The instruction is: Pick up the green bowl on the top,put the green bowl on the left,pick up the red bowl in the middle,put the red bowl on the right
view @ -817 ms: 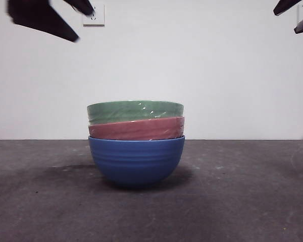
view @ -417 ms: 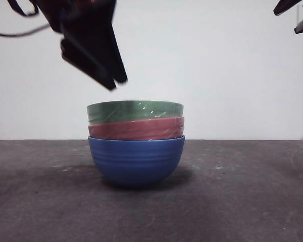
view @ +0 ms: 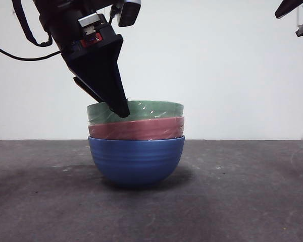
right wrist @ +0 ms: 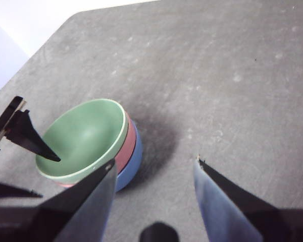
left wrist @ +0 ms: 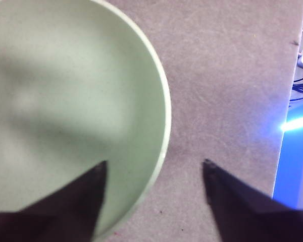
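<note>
The green bowl (view: 141, 111), the red bowl (view: 137, 129) and the blue bowl (view: 136, 161) under them look glazed — glossy, with small highlights and faint ridges. The table (view: 242, 191) is dark grey, matt and slightly scuffed. The left gripper (view: 116, 108) is black, dull plastic-looking — the wall (view: 217, 65) is plain matt white.

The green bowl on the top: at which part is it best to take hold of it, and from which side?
Probably the rim of the green bowl, from above: nested in the red bowl, only its upper wall shows. The open left gripper already straddles that rim.
</note>
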